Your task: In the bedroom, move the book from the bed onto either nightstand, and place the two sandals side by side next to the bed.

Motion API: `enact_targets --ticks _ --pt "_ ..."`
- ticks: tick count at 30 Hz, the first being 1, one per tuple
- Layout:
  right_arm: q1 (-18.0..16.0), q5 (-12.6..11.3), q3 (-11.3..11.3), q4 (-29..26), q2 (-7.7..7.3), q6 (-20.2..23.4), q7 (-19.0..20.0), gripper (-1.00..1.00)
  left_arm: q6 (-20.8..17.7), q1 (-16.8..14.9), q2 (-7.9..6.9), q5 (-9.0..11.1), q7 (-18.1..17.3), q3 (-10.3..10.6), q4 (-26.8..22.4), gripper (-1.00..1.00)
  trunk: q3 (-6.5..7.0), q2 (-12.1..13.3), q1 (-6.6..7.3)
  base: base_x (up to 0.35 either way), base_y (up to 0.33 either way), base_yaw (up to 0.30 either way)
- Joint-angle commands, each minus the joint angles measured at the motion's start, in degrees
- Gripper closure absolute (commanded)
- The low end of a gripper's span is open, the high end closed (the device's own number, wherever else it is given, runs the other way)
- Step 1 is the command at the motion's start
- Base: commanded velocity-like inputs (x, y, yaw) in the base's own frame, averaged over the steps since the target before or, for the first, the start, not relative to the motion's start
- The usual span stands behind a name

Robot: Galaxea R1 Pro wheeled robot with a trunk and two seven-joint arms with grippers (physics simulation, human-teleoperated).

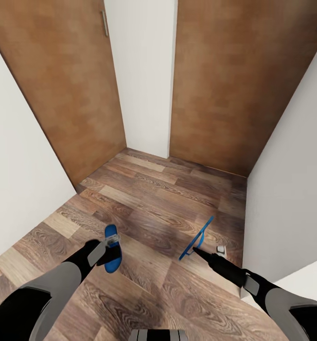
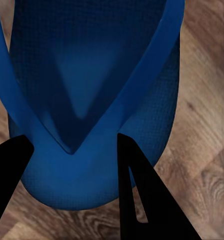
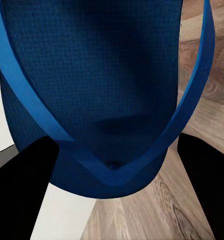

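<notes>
At the bottom of the head view the two arms reach out over the wood floor (image 1: 154, 199). The left gripper (image 1: 109, 242) holds a blue sandal (image 1: 112, 258) that lies nearly flat, well above the floor. The right gripper (image 1: 196, 251) holds the other sandal (image 1: 198, 242) tipped up on its edge, so it looks like a thin blue line. Ahead are two brown doors (image 1: 59, 85) and white walls (image 1: 16, 189). This looks like a small hallway, with no bed, book or nightstand to see. In the left wrist view the sandal (image 2: 91, 100) sits between the two black fingers (image 2: 142, 200), which are pinching it near the strap. In the right wrist view the other sandal (image 3: 96, 90) sits between the black fingers (image 3: 26, 195), pinched at its end too. So both sandals look picked up, but they are not yet put side by side by the bed, and the book may not be moved yet. There is no writing or label to read on anything.
</notes>
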State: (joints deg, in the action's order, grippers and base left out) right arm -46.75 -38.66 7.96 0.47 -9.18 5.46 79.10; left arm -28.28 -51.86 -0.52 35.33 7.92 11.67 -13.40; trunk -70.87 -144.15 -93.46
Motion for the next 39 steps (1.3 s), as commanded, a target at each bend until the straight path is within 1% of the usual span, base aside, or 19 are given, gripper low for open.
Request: enact_targets --ticks 1,17,27,39 --pt "0.0 -0.6 0.5 0.1 -0.02 0.6 0.3 1.0 -0.3 0.0 -0.03 0.6 0.4 0.4 -0.1 1.0 0.18 0.0 0.03 0.0 0.0 0.0" --pt "0.3 -0.7 0.6 0.1 0.06 1.0 0.2 1.0 0.1 0.0 -0.01 0.6 0.4 0.4 -0.1 1.0 3.73 0.2 0.45 0.0 0.0 0.0" --pt "0.4 -0.9 0.6 1.1 0.06 1.1 0.2 1.0 0.1 0.0 0.0 0.6 0.3 0.4 -0.1 1.0 5.94 0.3 0.7 0.0 0.0 0.012" --pt "0.4 -1.0 0.7 1.2 0.13 1.1 0.1 1.0 0.2 0.0 -0.01 0.6 0.4 0.4 -0.1 1.0 8.6 0.5 1.01 0.0 0.0 0.227"
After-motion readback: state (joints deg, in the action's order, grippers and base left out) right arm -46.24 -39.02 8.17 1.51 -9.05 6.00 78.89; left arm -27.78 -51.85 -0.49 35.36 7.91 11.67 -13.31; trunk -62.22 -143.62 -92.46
